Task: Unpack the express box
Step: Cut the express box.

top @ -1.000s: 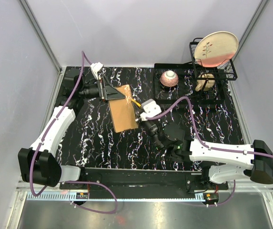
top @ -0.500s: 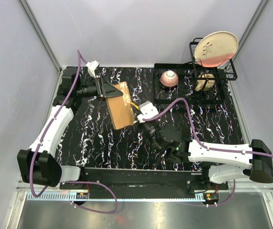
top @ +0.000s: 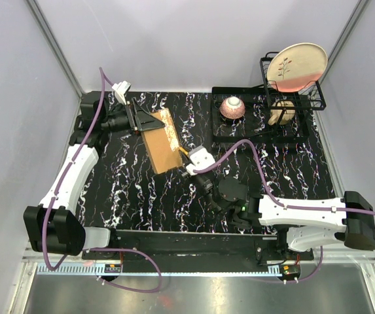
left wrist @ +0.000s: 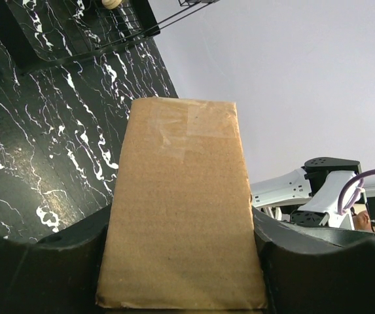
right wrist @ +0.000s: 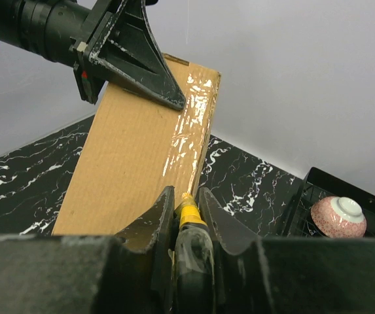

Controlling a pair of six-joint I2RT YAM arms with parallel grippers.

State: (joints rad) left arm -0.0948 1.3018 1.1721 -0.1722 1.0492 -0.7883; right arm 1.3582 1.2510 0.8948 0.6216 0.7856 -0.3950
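Note:
The express box (top: 162, 142) is a flat brown cardboard box with clear tape along one edge. My left gripper (top: 149, 123) is shut on its far end and holds it tilted above the table. In the left wrist view the box (left wrist: 182, 216) fills the space between the jaws. My right gripper (top: 188, 156) is shut on the yellow utility knife (right wrist: 188, 212). The knife's tip touches the taped edge of the box (right wrist: 138, 154) near its lower end.
A black wire rack (top: 285, 98) at the back right holds a patterned plate (top: 296, 65). A pink bowl (top: 232, 108) sits on a black tray (top: 221, 129) beside it. The table (top: 122, 190) is black marble.
My left gripper has pulled the box to the left and back and tilted it more. My right gripper has followed it to the left with the knife.

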